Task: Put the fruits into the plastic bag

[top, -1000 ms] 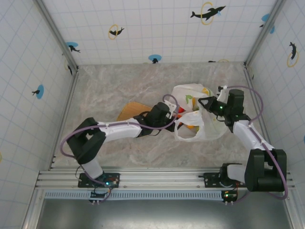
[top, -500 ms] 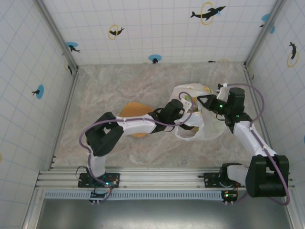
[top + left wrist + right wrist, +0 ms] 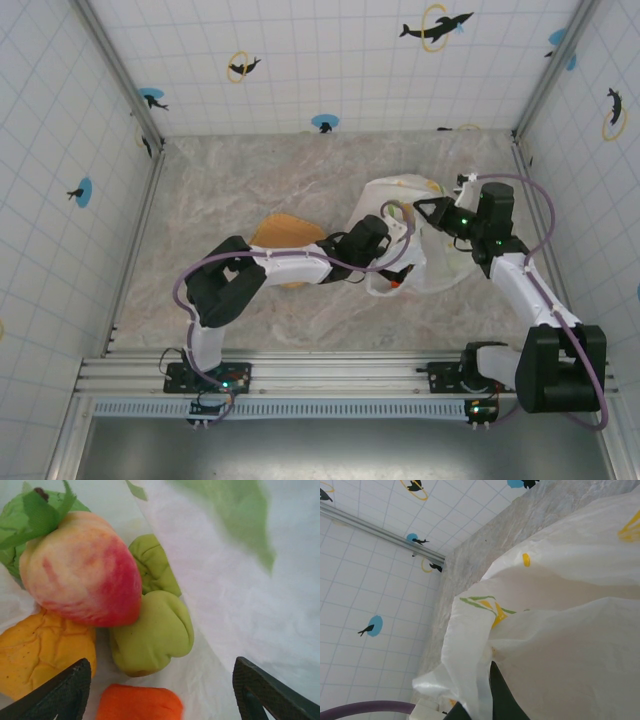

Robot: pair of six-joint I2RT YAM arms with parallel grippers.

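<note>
- Six fruits [image 3: 100, 615], by my count, lie heaped inside the plastic bag [image 3: 240, 595], all but the orange one touching. A red-and-cream peach [image 3: 80, 570] sits on top with a green leafy fruit [image 3: 10, 550] behind it. Two yellow-green lumps [image 3: 150, 640] press against its side and may be one piece. A yellow-orange fruit [image 3: 45, 655] lies beneath, and an orange fruit [image 3: 137, 705] is nearest me.
- My left gripper [image 3: 162, 665] is spread wide and carries nothing. It is inside the bag's mouth, just above the heap, with the orange fruit low between its fingers.
- My right gripper [image 3: 428, 213] is pinched on a fold of the bag's rim and holds the mouth up off the bench [image 3: 230, 170].
- A tan woven mat [image 3: 278, 230] lies flat on the bench, partly under my left arm.
- My judgement is that loading is at or near its end. I cannot tell whether any fruit lies hidden under my arm.
- Risk one: if I draw the left gripper out with its fingers this wide, they could catch the thin film, drag the bag along and spill the heap.
- Risk two: if the rim slips from the right gripper's pinch, the mouth would sag and the round fruits could roll out over the low near lip.
- Risk three: the peach rests on the others' curves, so a nudge could send it rolling.
</note>
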